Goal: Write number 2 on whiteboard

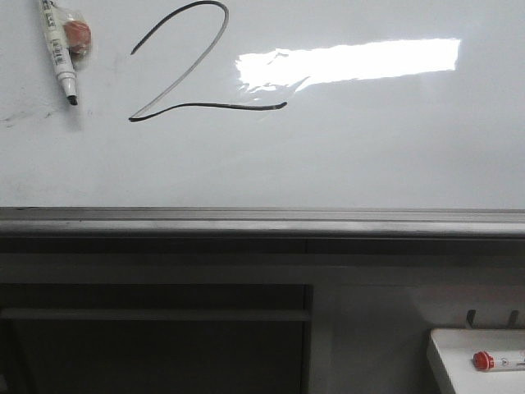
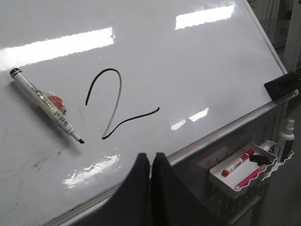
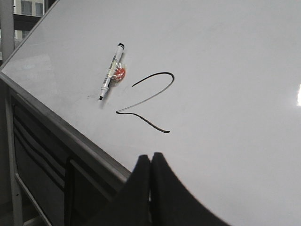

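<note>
A black number 2 point(image 1: 194, 70) is drawn on the whiteboard point(image 1: 369, 156); it also shows in the left wrist view point(image 2: 115, 106) and the right wrist view point(image 3: 149, 101). A white marker with a black tip point(image 1: 59, 51) sticks to the board left of the digit, with a red blob taped to it. My left gripper point(image 2: 150, 157) is shut and empty, off the board near its bottom rail point(image 1: 262, 220). My right gripper point(image 3: 151, 157) is shut and empty, also back from the board. Neither gripper shows in the front view.
A white tray point(image 2: 237, 172) hangs under the rail at the right with a red marker point(image 2: 237, 162) and a pink marker; its corner shows in the front view point(image 1: 476, 361). A black eraser point(image 2: 281, 84) sits on the board's right edge. A spray bottle point(image 2: 285, 141) stands beside the tray.
</note>
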You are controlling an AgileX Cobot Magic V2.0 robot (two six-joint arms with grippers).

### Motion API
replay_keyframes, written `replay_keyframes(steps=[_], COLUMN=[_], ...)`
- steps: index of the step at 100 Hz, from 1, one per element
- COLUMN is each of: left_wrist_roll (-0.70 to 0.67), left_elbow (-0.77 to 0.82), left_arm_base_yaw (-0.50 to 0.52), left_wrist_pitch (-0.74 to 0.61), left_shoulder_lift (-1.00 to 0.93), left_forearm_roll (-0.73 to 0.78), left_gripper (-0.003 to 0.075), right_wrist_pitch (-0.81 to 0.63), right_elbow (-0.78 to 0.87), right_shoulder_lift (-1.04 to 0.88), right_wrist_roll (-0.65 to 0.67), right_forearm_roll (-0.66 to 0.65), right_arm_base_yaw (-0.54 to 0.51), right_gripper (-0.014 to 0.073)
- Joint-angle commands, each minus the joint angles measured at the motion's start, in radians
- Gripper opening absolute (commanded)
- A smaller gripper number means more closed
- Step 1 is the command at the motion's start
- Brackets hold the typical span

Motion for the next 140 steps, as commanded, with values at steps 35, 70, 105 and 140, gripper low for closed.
replay_keyframes(steps=[35,70,105,140], left_wrist_roll=[-0.008,-0.333,-0.388,-0.388], left_elbow=[0.181,0.36,0.408,0.408], left_arm_base_yaw=[0.105,0.332,0.339,0.339], left_wrist_pitch=[-0.493,-0.514,-0.33,-0.339], left_shoulder_lift=[-0.025,-0.025,-0.025,-0.025], left_forearm_roll=[0.259,0.39,0.342,0.356], left_gripper=[-0.002,-0.002,-0.002,-0.002], right_wrist_pitch=[-0.084,-0.082,-0.082,-0.082], right_elbow=[-0.028,-0.028,-0.028,-0.028], right_shoulder_lift=[0.011,0.011,0.011,0.011], right_wrist_roll=[-0.009,-0.009,-0.009,-0.009], right_forearm_roll=[0.007,0.007,0.007,0.007], right_arm_base_yaw=[-0.008,-0.008,-0.008,-0.008], right_gripper=[-0.0071,-0.0071,-0.0071,-0.0071])
